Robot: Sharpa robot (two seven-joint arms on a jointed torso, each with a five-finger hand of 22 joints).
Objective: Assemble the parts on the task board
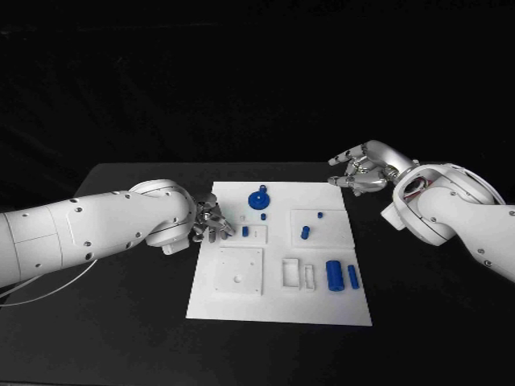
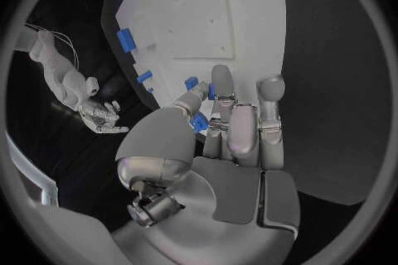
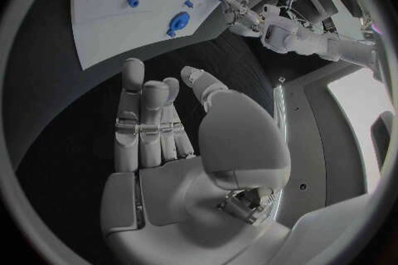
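The white task board (image 1: 281,301) lies mid-table. On it are a blue round part (image 1: 259,199), small blue pegs (image 1: 320,215) (image 1: 306,233) (image 1: 245,231) and two blue cylinders (image 1: 334,273) (image 1: 352,277). My left hand (image 1: 212,221) is at the board's left edge, fingertips beside the left peg. In the left wrist view a blue piece (image 2: 199,121) shows between the thumb and fingers (image 2: 236,126); I cannot tell whether it is pinched or lies on the board behind. My right hand (image 1: 362,170) hovers off the board's far right corner, fingers (image 3: 145,119) partly curled, holding nothing.
The board carries raised white blocks: a square plate (image 1: 241,269), a slotted block (image 1: 298,273) and a frame (image 1: 318,225). Black table (image 1: 118,322) surrounds the board on all sides.
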